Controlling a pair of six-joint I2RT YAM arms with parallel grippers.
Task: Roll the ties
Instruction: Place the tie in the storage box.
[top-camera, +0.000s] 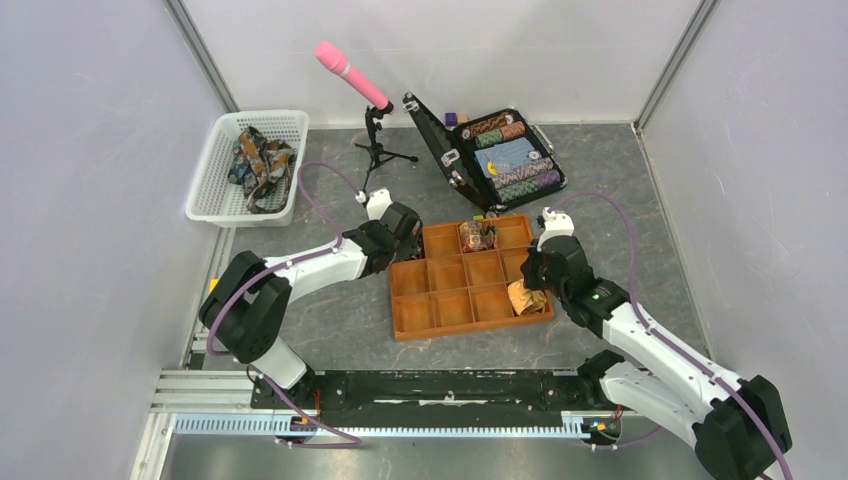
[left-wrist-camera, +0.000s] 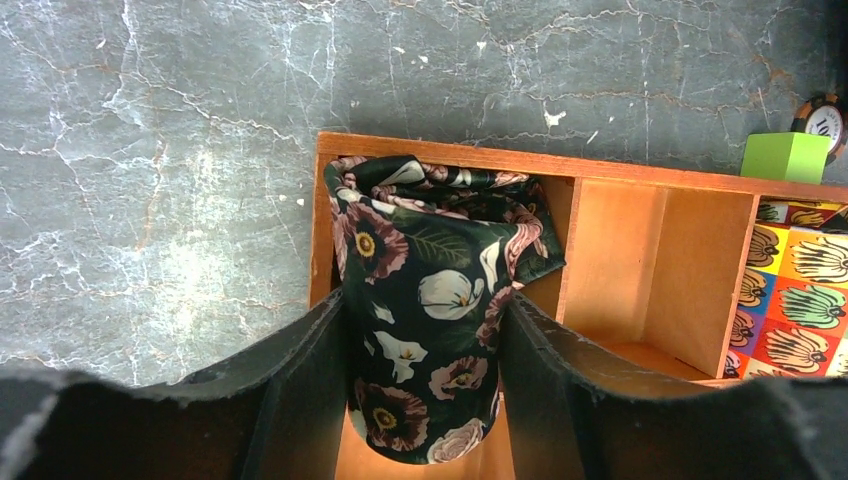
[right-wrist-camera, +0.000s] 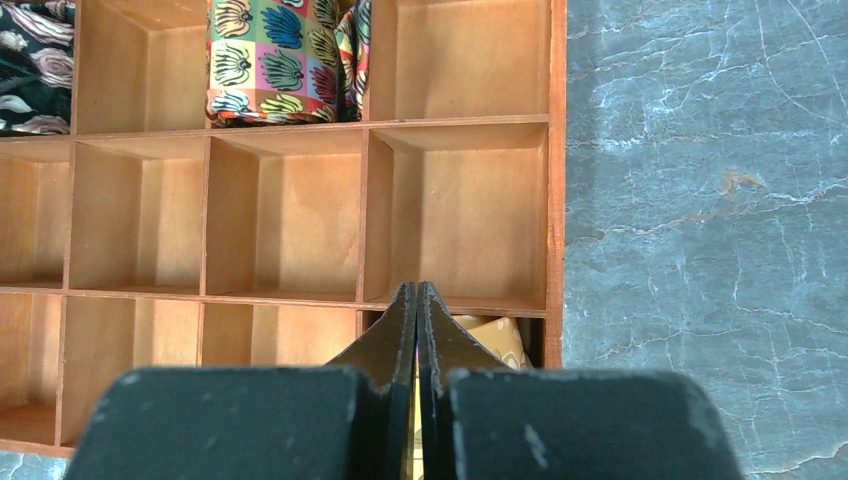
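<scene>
the wooden tray (top-camera: 470, 326) sits on the grey marbled tabletop (top-camera: 340, 320) between the two arms, split into three rows of four square compartments. the left gripper (left-wrist-camera: 422, 310) is down at the far-left corner compartment, and its fingers (left-wrist-camera: 305, 390) stand about half apart with the dark floral tie (left-wrist-camera: 425, 255) filling the gap between them, fabric touching both inner faces, so it looks gripped. that tie is bunched into the corner compartment, its white and dusky-pink flowers showing, one fold resting against the divider on its right. the right gripper (right-wrist-camera: 417, 300) is over the near-right corner compartment with its fingers pressed flat together and nothing between them. the tan-gold tie (right-wrist-camera: 497, 340) lies in that compartment just under the tips, and i can't tell whether they touch it. a colourful tie (right-wrist-camera: 275, 60) with patchwork squares sits in the far row, third compartment from the left, one empty compartment away from the dark floral one. off to the far left a white basket (top-camera: 215, 160) holds more ties (top-camera: 258, 160) in a loose heap. behind the tray an open poker chip case (top-camera: 505, 155) lies on the table, with a pink microphone (top-camera: 350, 72) on a small tripod beside it, and a small green block (left-wrist-camera: 785, 155) rests just past the tray's far rim.
</scene>
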